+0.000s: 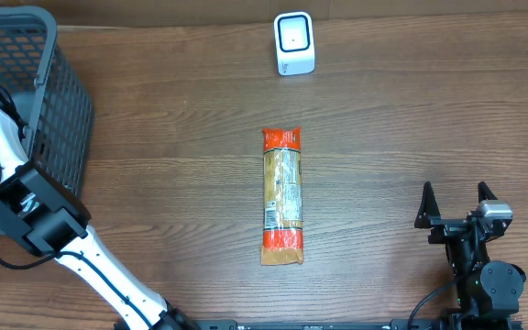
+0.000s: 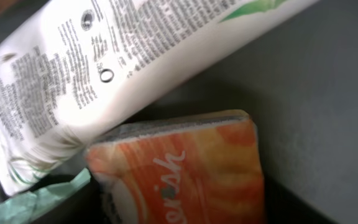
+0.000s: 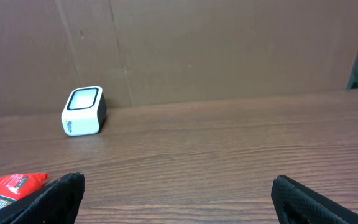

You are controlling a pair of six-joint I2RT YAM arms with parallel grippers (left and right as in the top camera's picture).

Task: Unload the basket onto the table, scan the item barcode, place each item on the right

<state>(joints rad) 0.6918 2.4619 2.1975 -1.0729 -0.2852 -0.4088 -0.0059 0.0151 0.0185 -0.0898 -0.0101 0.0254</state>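
My left arm (image 1: 35, 215) reaches into the dark mesh basket (image 1: 58, 101), so its gripper is only partly hidden in the overhead view. In the left wrist view an orange pack (image 2: 185, 168) fills the space between the dark fingers of my left gripper (image 2: 179, 211), which press on its two sides. A white printed tube (image 2: 104, 68) lies just behind it. The white scanner (image 1: 294, 44) stands at the table's far edge; its pale window (image 3: 83, 99) shows in the right wrist view. My right gripper (image 1: 456, 203) rests open at the front right, with only bare table between the fingers of my right gripper (image 3: 179, 199).
A long snack pack with orange ends (image 1: 282, 195) lies lengthwise mid-table, its red end (image 3: 14, 183) showing in the right wrist view. A pale green wrapper (image 2: 36, 199) sits in the basket. A brown cardboard wall (image 3: 216, 50) backs the table.
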